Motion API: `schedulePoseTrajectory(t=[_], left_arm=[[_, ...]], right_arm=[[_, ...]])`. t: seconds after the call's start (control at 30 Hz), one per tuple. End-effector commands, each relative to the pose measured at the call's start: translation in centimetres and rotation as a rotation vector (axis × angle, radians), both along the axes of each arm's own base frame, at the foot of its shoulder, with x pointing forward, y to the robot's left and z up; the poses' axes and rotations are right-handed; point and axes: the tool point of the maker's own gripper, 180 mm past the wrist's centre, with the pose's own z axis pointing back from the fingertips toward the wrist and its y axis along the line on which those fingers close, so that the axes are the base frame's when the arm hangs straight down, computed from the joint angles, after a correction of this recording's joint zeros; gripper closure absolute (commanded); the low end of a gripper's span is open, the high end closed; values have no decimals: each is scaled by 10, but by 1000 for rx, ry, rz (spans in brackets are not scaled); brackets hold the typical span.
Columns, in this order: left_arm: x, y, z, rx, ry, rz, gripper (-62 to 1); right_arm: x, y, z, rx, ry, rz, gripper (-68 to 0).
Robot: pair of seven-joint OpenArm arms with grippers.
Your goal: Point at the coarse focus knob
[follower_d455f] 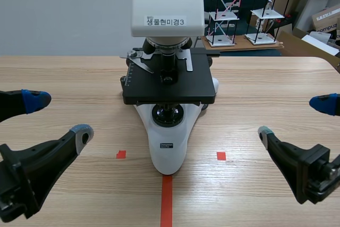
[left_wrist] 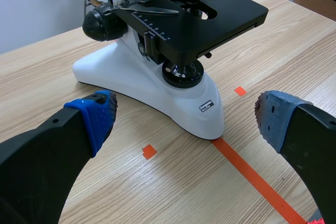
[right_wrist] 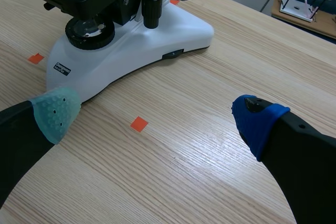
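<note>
Sitting mid-table (follower_d455f: 265, 78), white microscope (follower_d455f: 170, 147) faces the robot. Coarse focus knob (left_wrist: 102, 24), black, sticks out low on its side behind the stage. Left gripper (follower_d455f: 58, 116) and right gripper (follower_d455f: 294, 116) both spread wide, grasping nothing, flanking the base, apart from it.

Coarse focus knob (left_wrist: 101, 24) was black and round, stuck out sideways from the microscope (left_wrist: 152, 85) body, behind the stage (left_wrist: 226, 17), untouched.

Wooden table (follower_d455f: 276, 104), pale grain. Stick-frame tower models (follower_d455f: 267, 13) standing on a board behind it. Cardboard boxes (follower_d455f: 325, 19), far right.
</note>
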Motion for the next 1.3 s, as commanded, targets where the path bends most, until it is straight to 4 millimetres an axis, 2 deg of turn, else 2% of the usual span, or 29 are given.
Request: schedulePoseTrajectory(t=[0.0,1.07,1.13,1.2,1.27], left_arm=[[0,1,4,-10,-9,4,-553],[0,1,4,-10,-9,4,-553],[0,1,4,-10,-9,4,-553],[0,1,4,-10,-9,4,-553],[0,1,4,-10,-9,4,-553]], right_arm=[[1,2,6,11,-21,1,-642],[2,1,6,11,-23,0,-635],[2,1,6,10,-23,-3,-579],[3,-1,5,5,-23,-12,-475],[4,-5,4,-7,-20,-37,-335]])
